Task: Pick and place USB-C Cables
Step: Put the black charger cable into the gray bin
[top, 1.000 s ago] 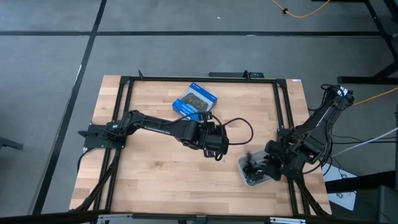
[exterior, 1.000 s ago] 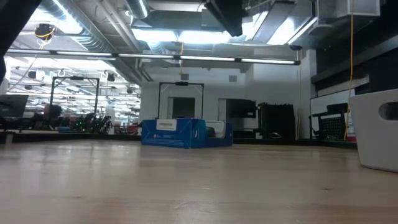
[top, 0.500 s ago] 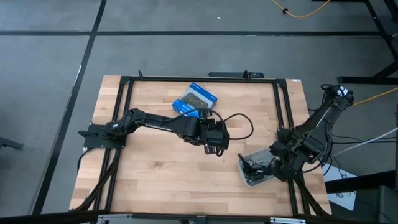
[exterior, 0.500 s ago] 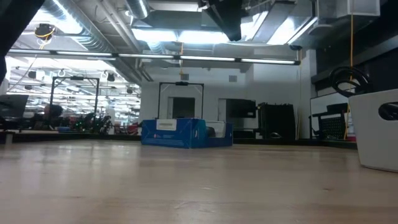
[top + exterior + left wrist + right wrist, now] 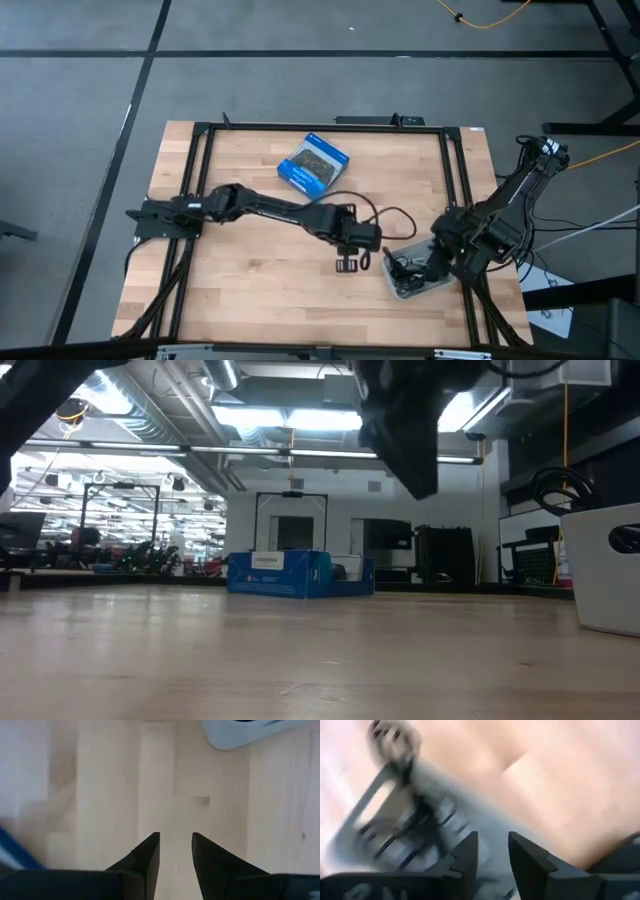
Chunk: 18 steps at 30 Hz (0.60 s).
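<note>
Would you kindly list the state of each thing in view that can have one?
left gripper: open, empty, above bare table wood.
right gripper: fingers apart, empty, over the bin.
white bin: upright, dark cables inside.
blue box: lying flat, closed.

Bare tabletop (image 5: 250, 280) lies open beneath and ahead of the left pincer (image 5: 346, 265), its jaws parted over empty wood. Just beside it stands the pale bin (image 5: 412, 285), with the right pincer (image 5: 432, 268) over that bin. Behind the left pincer, the blue box (image 5: 313, 163) stands well apart.
</note>
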{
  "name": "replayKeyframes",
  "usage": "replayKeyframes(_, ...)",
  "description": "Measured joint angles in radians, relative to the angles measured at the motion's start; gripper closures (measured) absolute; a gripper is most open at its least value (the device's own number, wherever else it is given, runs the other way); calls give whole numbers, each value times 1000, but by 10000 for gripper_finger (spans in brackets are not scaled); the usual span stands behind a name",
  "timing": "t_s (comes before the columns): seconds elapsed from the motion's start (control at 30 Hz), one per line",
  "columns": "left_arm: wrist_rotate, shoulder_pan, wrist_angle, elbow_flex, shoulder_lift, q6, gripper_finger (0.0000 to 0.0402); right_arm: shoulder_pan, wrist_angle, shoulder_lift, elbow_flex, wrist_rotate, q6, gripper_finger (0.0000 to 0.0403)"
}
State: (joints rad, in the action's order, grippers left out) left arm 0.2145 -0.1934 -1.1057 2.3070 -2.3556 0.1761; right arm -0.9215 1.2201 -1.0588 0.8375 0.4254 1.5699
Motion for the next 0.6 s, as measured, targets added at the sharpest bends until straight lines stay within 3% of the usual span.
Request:
replayKeyframes(0.2, -1, -14, 207, 1, 3, -30, 298, 18, 347, 0, 0, 257, 202, 291)
replayKeyframes(0.47, -142, -10, 289, 0, -75, -82, 298, 58, 344, 30, -3, 286, 172, 291)
replayKeyframes(0.6, -141, 4, 326, 0, -98, -82, 298, 81, 351, 47, -3, 334, 131, 291)
